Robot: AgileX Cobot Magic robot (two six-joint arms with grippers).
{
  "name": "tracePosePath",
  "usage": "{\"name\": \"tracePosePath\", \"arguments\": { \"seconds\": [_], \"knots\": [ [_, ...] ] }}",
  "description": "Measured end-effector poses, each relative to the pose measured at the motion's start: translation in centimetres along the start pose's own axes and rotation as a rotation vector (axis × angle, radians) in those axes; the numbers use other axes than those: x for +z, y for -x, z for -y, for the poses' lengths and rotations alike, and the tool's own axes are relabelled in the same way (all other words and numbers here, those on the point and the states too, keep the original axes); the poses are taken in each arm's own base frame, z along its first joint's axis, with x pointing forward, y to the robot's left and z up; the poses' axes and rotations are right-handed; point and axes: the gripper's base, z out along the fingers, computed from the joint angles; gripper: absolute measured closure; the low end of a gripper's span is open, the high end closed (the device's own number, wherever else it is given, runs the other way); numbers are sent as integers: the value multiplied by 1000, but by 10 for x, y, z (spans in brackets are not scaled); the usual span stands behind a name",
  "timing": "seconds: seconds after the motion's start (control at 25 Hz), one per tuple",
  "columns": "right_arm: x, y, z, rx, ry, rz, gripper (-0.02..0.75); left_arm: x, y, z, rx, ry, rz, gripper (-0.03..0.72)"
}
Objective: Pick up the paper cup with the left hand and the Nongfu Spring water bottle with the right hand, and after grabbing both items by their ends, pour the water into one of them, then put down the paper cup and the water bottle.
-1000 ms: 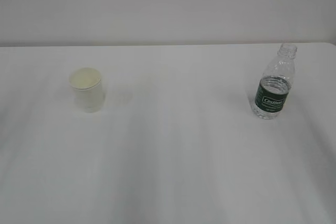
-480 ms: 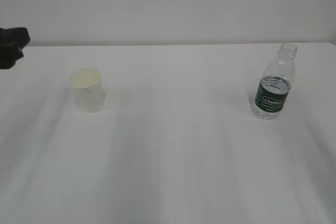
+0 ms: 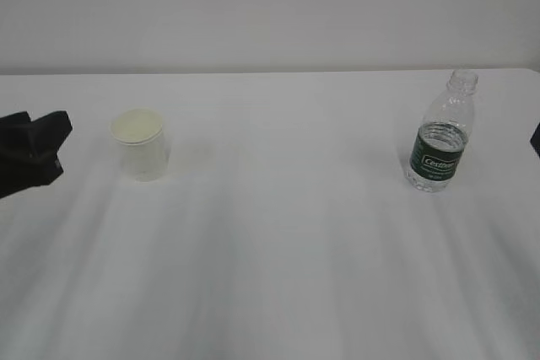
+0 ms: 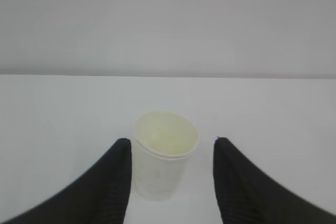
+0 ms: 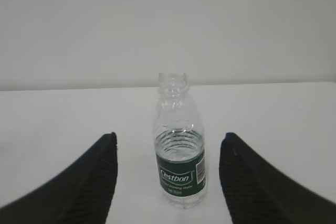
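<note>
The paper cup [image 3: 139,142] stands upright on the left of the white table, cream inside showing. My left hand's gripper [image 3: 51,137] sits just left of it, a small gap away. In the left wrist view the cup [image 4: 163,161] stands ahead of the open gripper [image 4: 171,141], close to the left finger [image 4: 105,182] and well off the right one. The C'estbon water bottle [image 3: 440,137] stands uncapped at the right, part full, dark green label forward. Only a black sliver of my right hand [image 3: 536,137] shows beside it. In the right wrist view the bottle [image 5: 180,150] stands centred ahead of the open gripper [image 5: 169,136], untouched.
The white table [image 3: 278,250] runs back to a pale wall [image 3: 270,6]. Its far edge lies not far behind the cup and bottle. Nothing else stands on the table in view.
My left gripper has come in from the left edge and moved right towards the cup. A sliver of my right gripper has appeared at the right edge. Cup and bottle have not moved.
</note>
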Motion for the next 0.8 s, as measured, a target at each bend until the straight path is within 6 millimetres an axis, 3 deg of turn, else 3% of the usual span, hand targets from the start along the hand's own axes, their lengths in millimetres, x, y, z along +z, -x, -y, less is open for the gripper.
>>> {"name": "tracePosePath", "arguments": {
  "seconds": [0.24, 0.52, 0.8],
  "knots": [
    [10, -32, -2, 40, 40, -5, 276, 0, -39, -4, 50, -35, -60, 330],
    [24, -76, 0, 55, 39, -228, 276, 7, -81, -11, 71, -11, -242, 328],
    [46, -93, 2, 56, 39, -296, 270, 9, -90, -12, 75, -5, -277, 214]
  ]
}}
